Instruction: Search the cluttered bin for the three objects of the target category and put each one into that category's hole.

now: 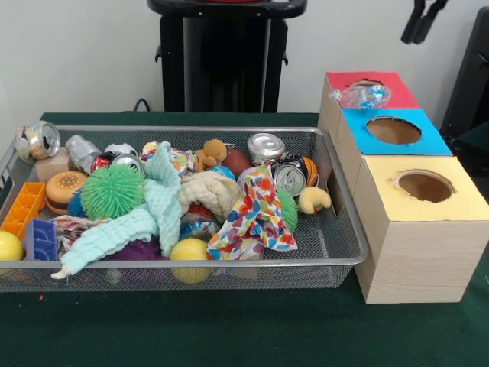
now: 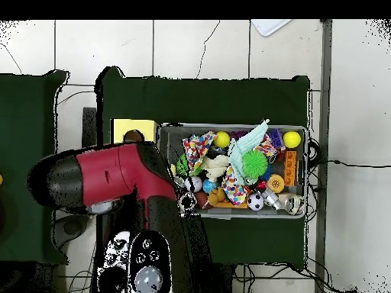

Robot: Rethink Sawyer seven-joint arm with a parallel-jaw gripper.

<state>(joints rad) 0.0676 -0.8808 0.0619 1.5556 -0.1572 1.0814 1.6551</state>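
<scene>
While the hand (image 1: 422, 21) hangs high above the boxes, only its dark tips in frame and its grip closed and empty, one water bottle (image 1: 361, 96) lies on its side across the red-surround top, just beside the blue-surround hole (image 1: 393, 130). Its long axis runs left-right, below and left of the hand. Another bottle shows among the wire bin (image 1: 336, 252) clutter on the green bench (image 1: 229, 329).

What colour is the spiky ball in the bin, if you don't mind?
Green; the spiky ball shows best in the front view.
</scene>
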